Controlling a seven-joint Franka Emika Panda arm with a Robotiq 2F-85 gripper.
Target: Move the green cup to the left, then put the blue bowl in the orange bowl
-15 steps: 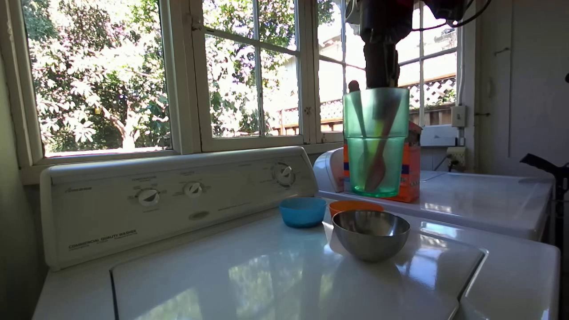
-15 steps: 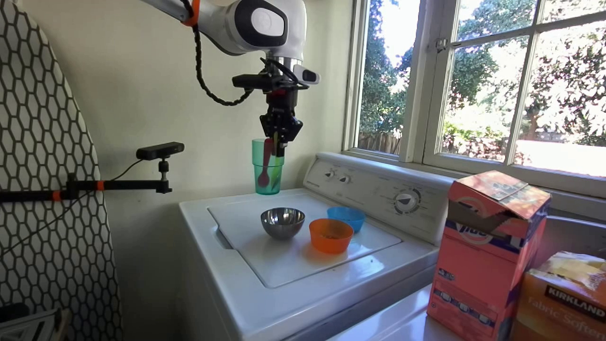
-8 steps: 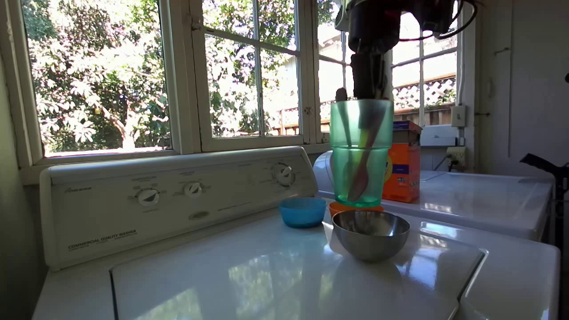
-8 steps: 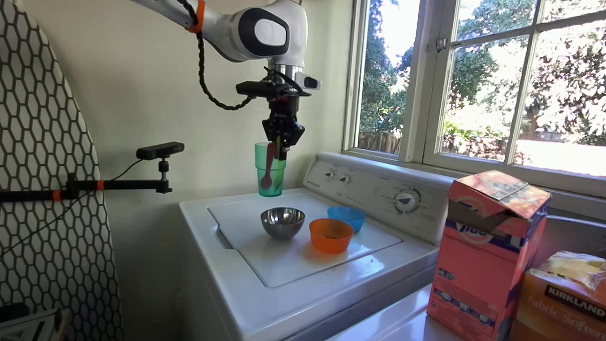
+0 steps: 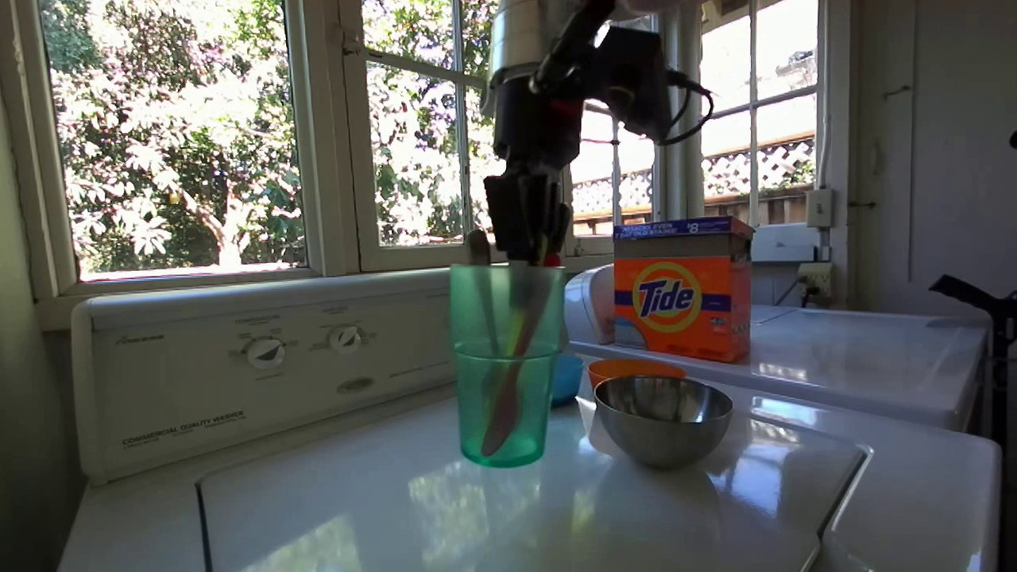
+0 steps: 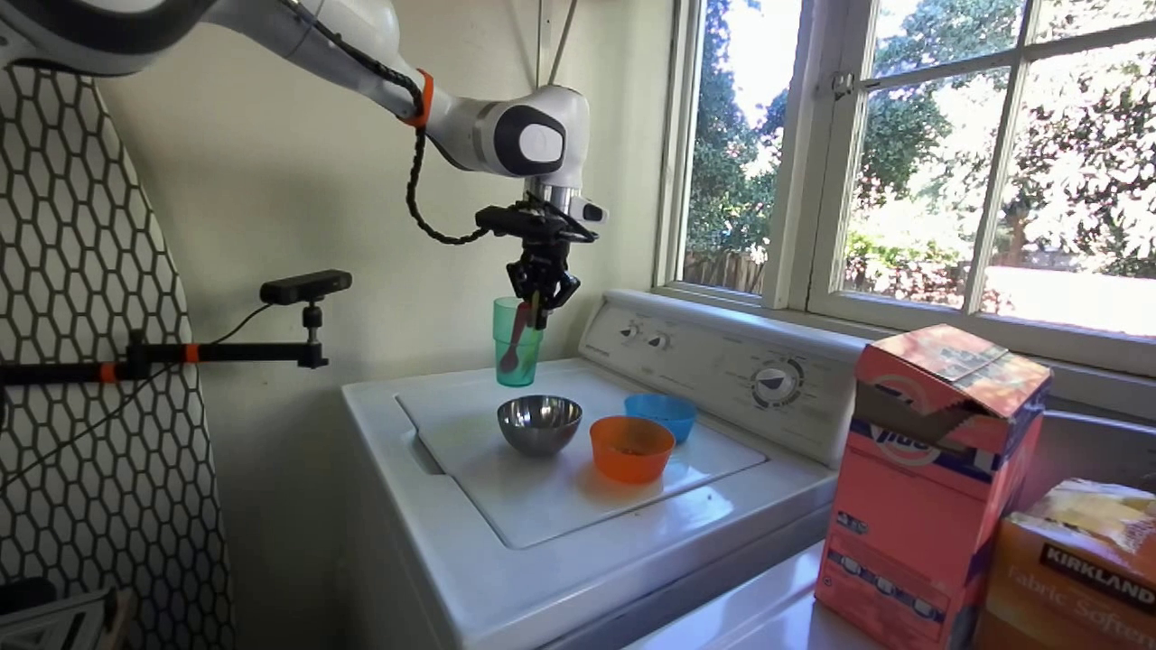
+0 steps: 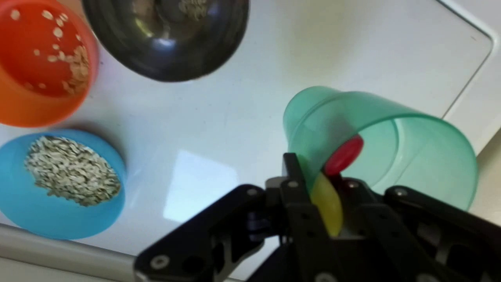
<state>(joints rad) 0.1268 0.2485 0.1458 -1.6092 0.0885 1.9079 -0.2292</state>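
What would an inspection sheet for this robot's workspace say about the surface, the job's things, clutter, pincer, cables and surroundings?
Surface: white washer lid, shiny with bright reflections.
Green cup: gripped, utensils inside; unclear whether its base touches the lid.
Blue bowl: on the lid, flakes inside.
Orange bowl: beside the blue bowl, a few flakes inside.
Clutter: steel bowl on the lid; Tide box on the neighbouring machine, softener box beside it.
Pincer: closed on the green cup's wall, apparently with a yellow utensil too.
Cables: black cable loops above the pincer.
Surroundings: windows, hexagon-patterned board, mounted camera.
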